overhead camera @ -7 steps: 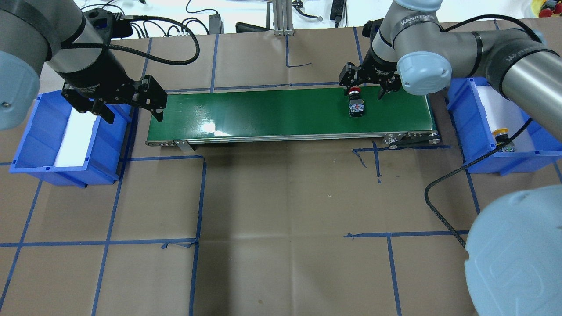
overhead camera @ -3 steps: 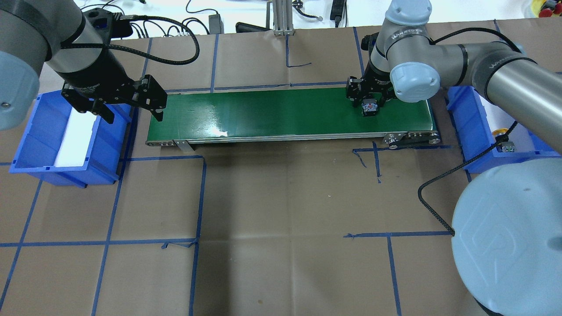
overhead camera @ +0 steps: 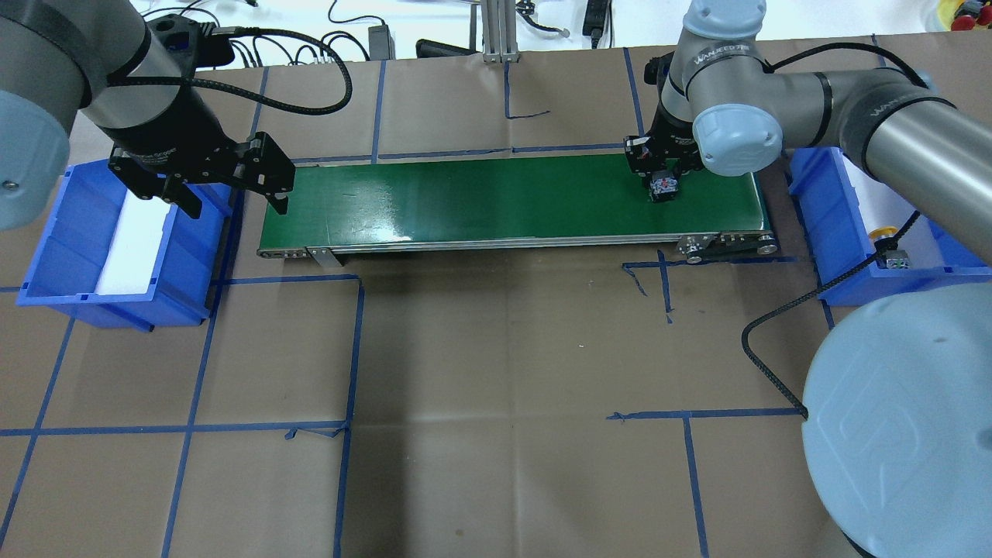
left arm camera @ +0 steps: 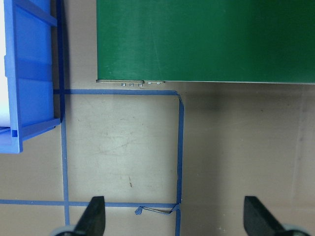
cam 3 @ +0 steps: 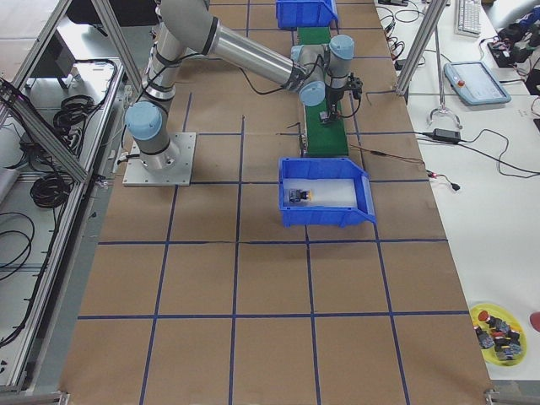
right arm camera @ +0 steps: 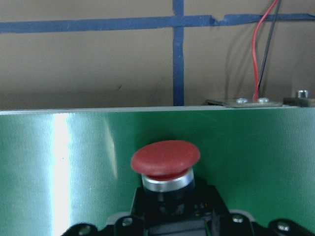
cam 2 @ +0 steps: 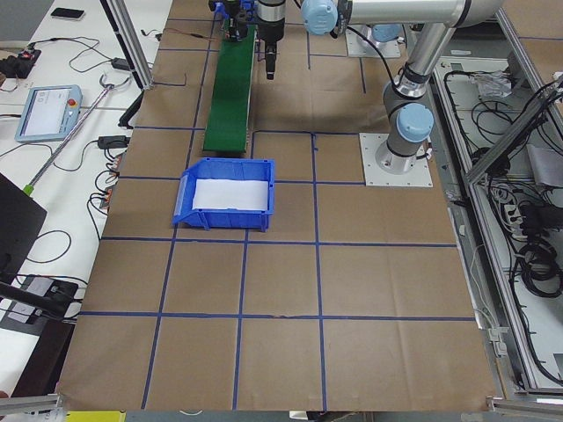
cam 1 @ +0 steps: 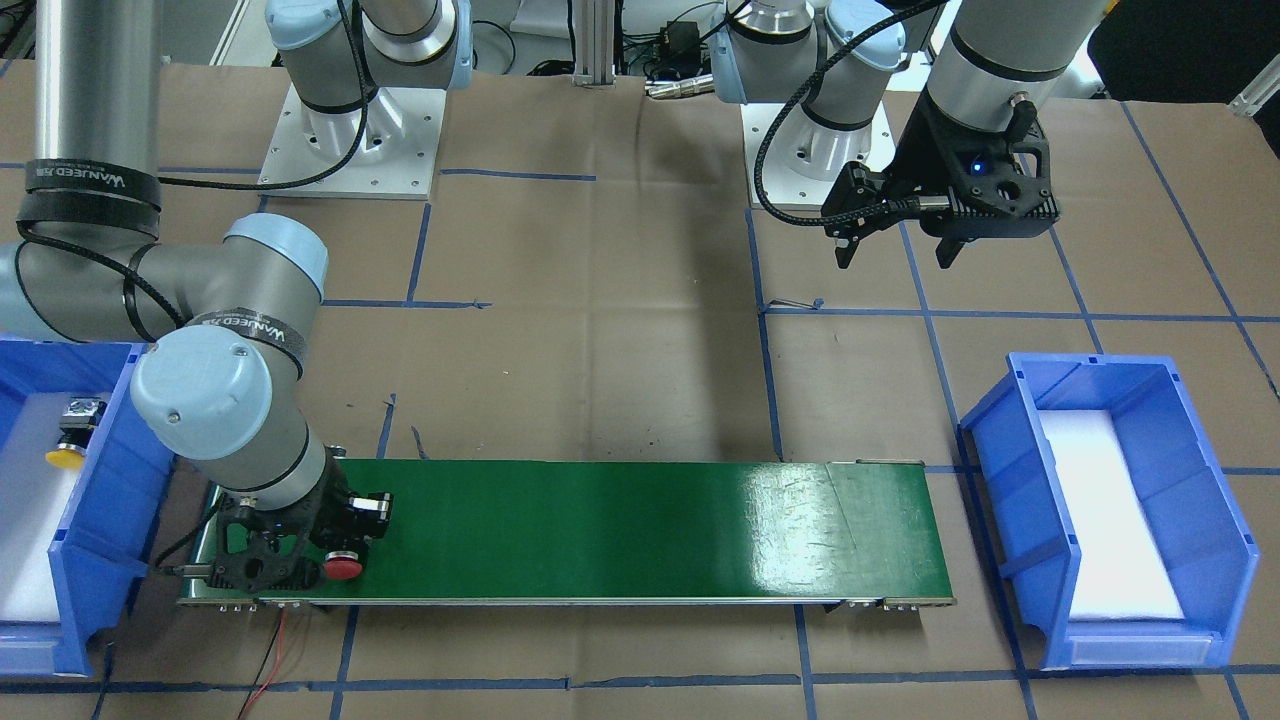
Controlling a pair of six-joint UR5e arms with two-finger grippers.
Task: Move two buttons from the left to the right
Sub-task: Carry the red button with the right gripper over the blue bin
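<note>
The red-capped button (right arm camera: pixel 166 160) had a smooth, domed mushroom cap of matte red. A bright silver collar sat under it, then a black body that ran back between the jaws of the right gripper (overhead camera: pixel 663 178). That gripper was clamped on the body low over the right end of the green conveyor belt (overhead camera: pixel 480 198). The button was held level, its cap pointing away from the robot and its grey rear block toward the robot. Whether it touched the belt could not be told. The yellow-capped button (cam 1: pixel 70 438) lay on its side on the white foam pad (cam 1: pixel 30 540) inside the right-hand blue bin (cam 1: pixel 100 500), just beyond that end of the belt. It was of the same build, its yellow cap turned away from the robot and its grey square block toward it. The left gripper (overhead camera: pixel 235 205) hung empty, its fingers (left arm camera: pixel 93 219) spread wide, above the bare table on the robot's side of the belt.
</note>
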